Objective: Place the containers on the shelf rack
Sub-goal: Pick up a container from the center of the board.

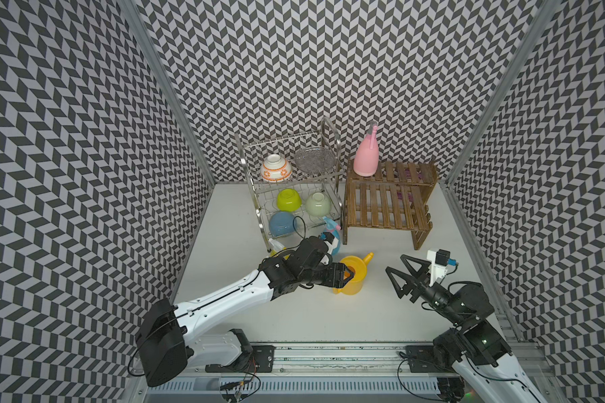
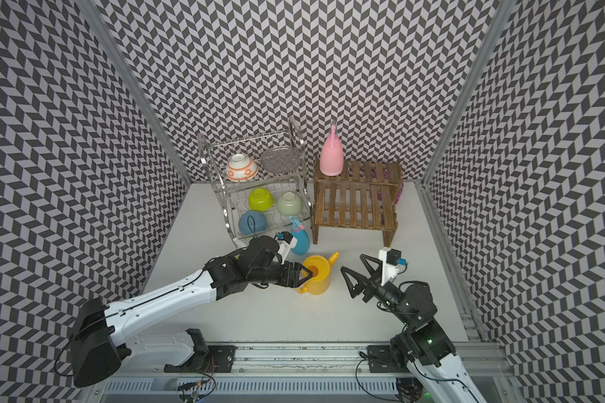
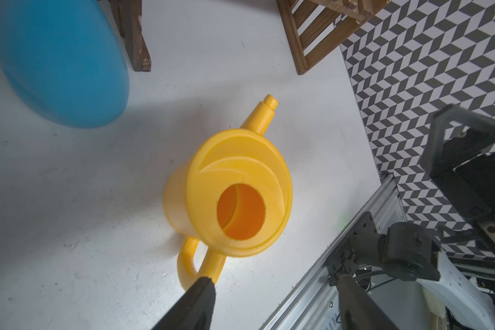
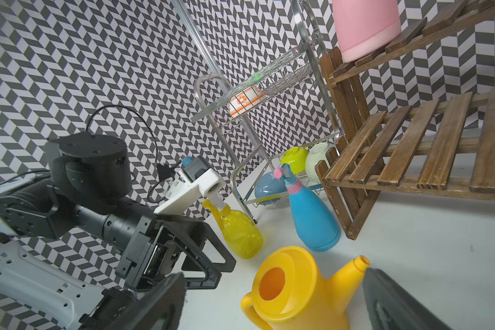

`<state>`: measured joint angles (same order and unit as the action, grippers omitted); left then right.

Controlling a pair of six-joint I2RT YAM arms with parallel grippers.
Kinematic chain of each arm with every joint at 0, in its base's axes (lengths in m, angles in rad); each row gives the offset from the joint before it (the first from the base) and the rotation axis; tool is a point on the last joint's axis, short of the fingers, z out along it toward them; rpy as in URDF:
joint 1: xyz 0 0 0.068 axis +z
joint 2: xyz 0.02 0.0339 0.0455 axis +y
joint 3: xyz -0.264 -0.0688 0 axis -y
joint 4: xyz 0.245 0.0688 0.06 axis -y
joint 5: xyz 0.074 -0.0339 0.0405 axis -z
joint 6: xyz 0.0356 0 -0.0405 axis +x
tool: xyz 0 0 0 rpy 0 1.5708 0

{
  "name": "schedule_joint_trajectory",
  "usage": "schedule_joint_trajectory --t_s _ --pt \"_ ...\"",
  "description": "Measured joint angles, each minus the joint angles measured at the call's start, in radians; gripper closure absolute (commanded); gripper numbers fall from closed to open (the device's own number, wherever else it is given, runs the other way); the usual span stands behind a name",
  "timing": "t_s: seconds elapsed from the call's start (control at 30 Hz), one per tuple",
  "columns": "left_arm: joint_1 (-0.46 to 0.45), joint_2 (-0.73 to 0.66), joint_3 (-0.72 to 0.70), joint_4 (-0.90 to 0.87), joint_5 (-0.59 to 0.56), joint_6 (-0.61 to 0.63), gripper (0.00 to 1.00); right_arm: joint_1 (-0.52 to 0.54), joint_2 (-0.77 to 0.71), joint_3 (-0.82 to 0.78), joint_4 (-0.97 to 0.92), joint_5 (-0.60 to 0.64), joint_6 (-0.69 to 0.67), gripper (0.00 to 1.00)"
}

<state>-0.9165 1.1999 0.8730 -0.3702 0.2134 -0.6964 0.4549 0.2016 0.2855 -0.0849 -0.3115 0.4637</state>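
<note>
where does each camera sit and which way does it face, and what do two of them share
Top views: high in front, looking down and back over the table; both arms, left hand, right hand show.
Left wrist: on left arm, looking down onto the watering can; both fingers show.
Right wrist: low on right arm, facing the shelf rack; own fingers and left arm show.
Shared: both wrist views see that can.

Dish rack (image 1: 260,209) left of shelf rack (image 1: 374,206) — bottle (image 1: 365,160) on top step, watering can (image 1: 357,281) before it
</note>
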Motion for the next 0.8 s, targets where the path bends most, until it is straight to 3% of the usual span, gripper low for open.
schedule_joint_trajectory --t_s 0.13,0.27,0.8 --pt "-0.001 -0.091 -0.104 0.061 -0.007 0.001 0.34 0.0 0.0 0.001 -0.009 -0.039 0.04 0.0" --pt "-0.014 -0.098 -0.165 0.11 -0.006 0.003 0.32 0.0 -0.006 0.001 -0.024 -0.059 0.068 0.0" --pt "-0.106 0.117 -0.183 0.278 0.031 0.036 0.3 0.0 -0.026 0.006 -0.062 -0.066 0.104 0.0"
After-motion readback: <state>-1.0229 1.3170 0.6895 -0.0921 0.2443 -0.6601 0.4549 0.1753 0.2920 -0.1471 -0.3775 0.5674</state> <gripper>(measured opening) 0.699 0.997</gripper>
